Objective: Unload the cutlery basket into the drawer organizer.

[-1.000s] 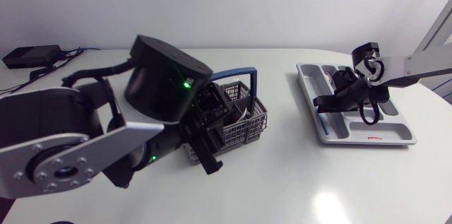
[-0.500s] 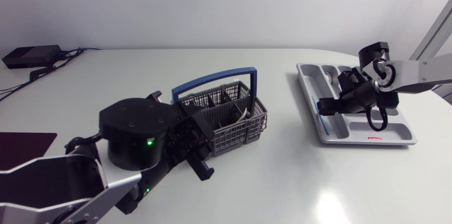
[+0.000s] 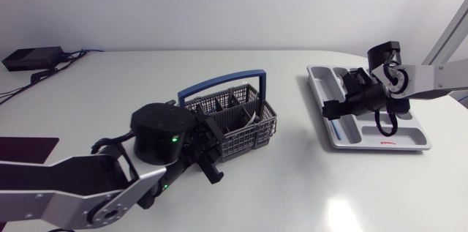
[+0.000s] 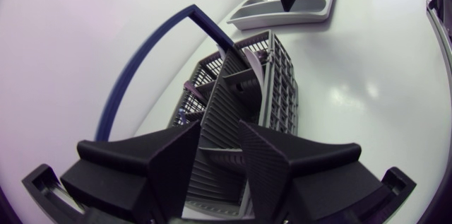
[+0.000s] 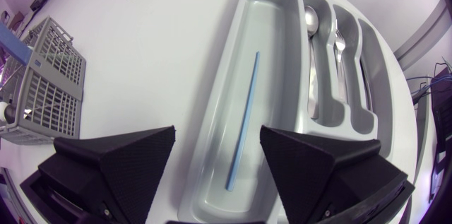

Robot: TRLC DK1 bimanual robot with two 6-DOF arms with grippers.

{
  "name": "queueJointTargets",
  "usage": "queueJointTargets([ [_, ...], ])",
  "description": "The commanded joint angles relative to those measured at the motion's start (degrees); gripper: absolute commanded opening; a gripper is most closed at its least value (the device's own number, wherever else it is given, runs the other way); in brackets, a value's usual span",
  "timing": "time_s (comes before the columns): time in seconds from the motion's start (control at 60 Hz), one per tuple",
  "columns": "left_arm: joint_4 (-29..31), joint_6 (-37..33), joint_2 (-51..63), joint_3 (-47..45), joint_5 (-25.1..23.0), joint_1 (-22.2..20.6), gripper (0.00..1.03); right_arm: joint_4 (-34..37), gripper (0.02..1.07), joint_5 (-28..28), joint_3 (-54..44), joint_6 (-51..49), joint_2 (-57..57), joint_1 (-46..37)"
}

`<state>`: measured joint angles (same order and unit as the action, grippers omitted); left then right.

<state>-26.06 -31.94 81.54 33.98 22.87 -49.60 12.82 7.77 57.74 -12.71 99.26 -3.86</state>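
Our left claw (image 4: 217,164) hangs at the end of the grey basket (image 3: 245,133), fingers apart and gripping nothing. Our right claw (image 5: 217,157), spread wide and empty, hovers over the tray (image 5: 277,97), where a blue stick (image 5: 242,121) and spoons (image 5: 311,19) lie.

Table: I see a white top (image 3: 292,188).
Middle: a grey cutlery basket (image 3: 248,140) with blue handle stands on it.
Right: a grey drawer organizer (image 3: 349,131) lies flat.
Far left corner: a black box (image 3: 33,58).
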Motion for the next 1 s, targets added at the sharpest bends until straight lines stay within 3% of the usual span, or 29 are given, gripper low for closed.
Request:
queueJointTargets([
  [0.0,-1.3,0.6,4.2,3.8,1.4,0.1,0.41,-0.8,0.89,0.9,-1.3,-1.3,-0.9,-0.4],
  [0.383,-5.0,0.6,8.1,6.9,9.4,-0.8,0.4,-2.3,0.89,4.1,-2.5,-3.7,-0.2,-3.3],
  [0.683,-7.5,0.5,5.1,4.5,10.4,-1.5,0.4,-3.0,0.89,4.5,-2.8,-4.3,0.7,-3.6],
  [0.983,-8.4,0.6,10.2,5.6,10.4,2.1,0.4,-3.2,0.89,4.4,-3.2,-4.3,0.6,-3.3],
])
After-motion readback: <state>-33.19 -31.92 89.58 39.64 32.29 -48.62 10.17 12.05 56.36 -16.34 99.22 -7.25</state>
